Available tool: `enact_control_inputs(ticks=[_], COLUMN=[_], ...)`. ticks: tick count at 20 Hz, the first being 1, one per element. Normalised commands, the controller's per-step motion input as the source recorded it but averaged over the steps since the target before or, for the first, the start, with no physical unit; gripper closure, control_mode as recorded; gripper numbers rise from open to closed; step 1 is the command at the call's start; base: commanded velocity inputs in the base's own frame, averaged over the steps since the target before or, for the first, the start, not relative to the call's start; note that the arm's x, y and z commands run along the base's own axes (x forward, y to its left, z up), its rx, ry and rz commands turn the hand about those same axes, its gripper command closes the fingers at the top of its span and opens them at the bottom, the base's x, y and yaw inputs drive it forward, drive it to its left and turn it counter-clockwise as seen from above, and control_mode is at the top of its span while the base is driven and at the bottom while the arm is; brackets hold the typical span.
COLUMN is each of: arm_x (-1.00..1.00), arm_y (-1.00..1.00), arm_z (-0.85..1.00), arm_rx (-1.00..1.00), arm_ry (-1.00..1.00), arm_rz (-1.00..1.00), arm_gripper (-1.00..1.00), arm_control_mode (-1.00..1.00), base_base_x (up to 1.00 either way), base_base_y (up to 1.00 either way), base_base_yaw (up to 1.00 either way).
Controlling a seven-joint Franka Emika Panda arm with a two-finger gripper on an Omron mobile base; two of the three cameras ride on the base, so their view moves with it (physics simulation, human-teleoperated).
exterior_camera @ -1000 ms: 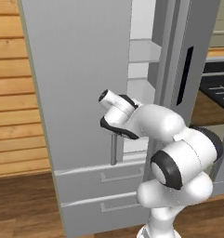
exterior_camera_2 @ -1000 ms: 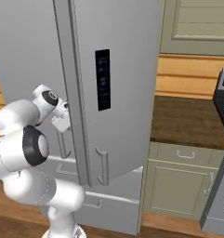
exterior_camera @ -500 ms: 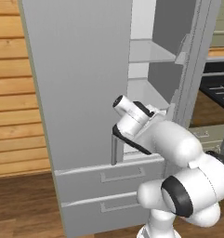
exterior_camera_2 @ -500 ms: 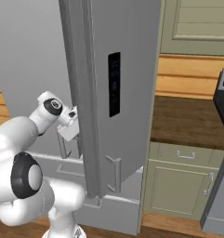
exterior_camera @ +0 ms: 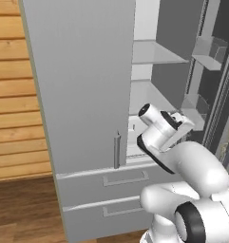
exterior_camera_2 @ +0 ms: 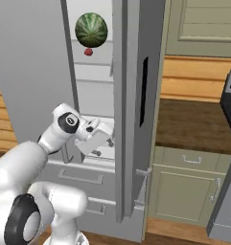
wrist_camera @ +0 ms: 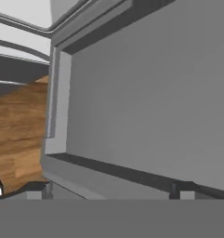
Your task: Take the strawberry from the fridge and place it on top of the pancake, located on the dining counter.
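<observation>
The fridge [exterior_camera: 82, 85] stands with its left door shut and its right door [exterior_camera_2: 131, 110] swung wide. High on a pale shelf inside, the tiny red strawberry [exterior_camera_2: 88, 51] lies just under a big green striped watermelon [exterior_camera_2: 91, 28]. My gripper [exterior_camera_2: 103, 147] hovers low in the fridge's opening, well below the strawberry, open with nothing between its fingers. In the left base view the gripper [exterior_camera: 185, 124] sits in front of the lower shelf. The hand view has the gripper [wrist_camera: 111, 190] facing the grey inner face of the open door. The pancake and the dining counter are out of view.
Two lower drawers [exterior_camera: 111, 190] run under the fridge doors. Door bins [exterior_camera: 208, 52] hang on the open door. Green-grey cabinets [exterior_camera_2: 189, 186] under a dark counter [exterior_camera_2: 193, 119] stand to the right, with a stove [exterior_camera_2: 229, 100] at the edge. A wood-panelled wall [exterior_camera: 16, 95] is at left.
The right fridge door has swung from slightly ajar to wide open, baring the shelves. My arm has moved right, from the left door's handle into the opening. The jaws stayed open.
</observation>
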Motion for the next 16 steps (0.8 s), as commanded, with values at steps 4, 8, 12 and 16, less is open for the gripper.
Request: enact_control_inputs(ticks=[4,8,12,16], arm_x=[0.0,-0.04,-0.35,-0.42], arm_y=[-1.0,-0.87,-0.07,0.31], arm_z=[0.01,0.01,0.0,0.0], arm_rx=[0.04,0.06,0.03,0.02], arm_ry=[-0.02,-0.04,-0.06,-0.01], arm_rz=[0.0,0.0,0.0,0.0], arm_gripper=[-1.0,-1.0,-1.0,-1.0], arm_control_mode=[-1.0,-1.0,-1.0,-1.0], base_base_x=[0.0,0.0,0.0,0.0], base_base_y=[0.0,0.0,0.0,0.0], base_base_yaw=[0.0,0.0,0.0,0.0])
